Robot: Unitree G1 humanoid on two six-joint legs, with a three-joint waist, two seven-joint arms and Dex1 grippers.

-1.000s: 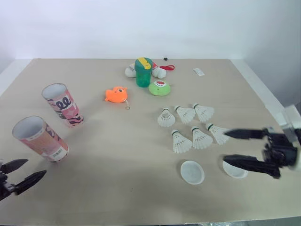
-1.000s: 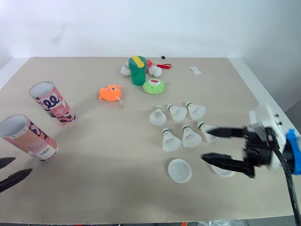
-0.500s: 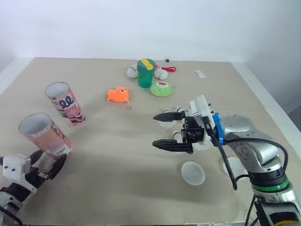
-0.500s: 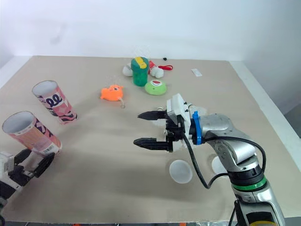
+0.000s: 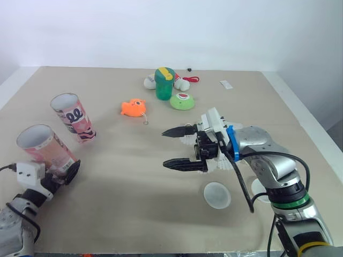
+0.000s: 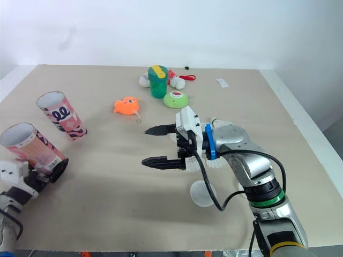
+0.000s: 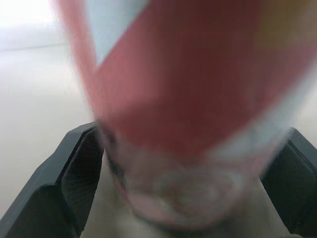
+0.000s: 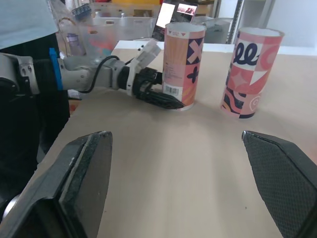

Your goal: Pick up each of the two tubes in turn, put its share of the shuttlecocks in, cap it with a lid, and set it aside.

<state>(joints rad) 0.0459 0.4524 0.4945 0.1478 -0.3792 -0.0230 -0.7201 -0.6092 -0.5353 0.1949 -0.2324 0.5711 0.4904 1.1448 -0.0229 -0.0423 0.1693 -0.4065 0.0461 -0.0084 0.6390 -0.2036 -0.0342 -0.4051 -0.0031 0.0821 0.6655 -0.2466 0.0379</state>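
Left fingers (image 7: pixel 74 168) looked clamped on near tube (image 5: pixel 42 149); right gripper (image 5: pixel 164 149) gaped wide, empty. Shuttlecocks (image 6: pixel 215 165), lids (image 5: pixel 216 195) untouched.

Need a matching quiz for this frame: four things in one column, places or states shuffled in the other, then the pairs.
Things:
1. nearer tube
2. right gripper
3. orange toy
4. white lid

Places or states:
A. open, in the air over the table
B. lying flat on the table
C. standing at the left gripper
D. just left of the green cup

Pairs: 1-C, 2-A, 3-D, 4-B
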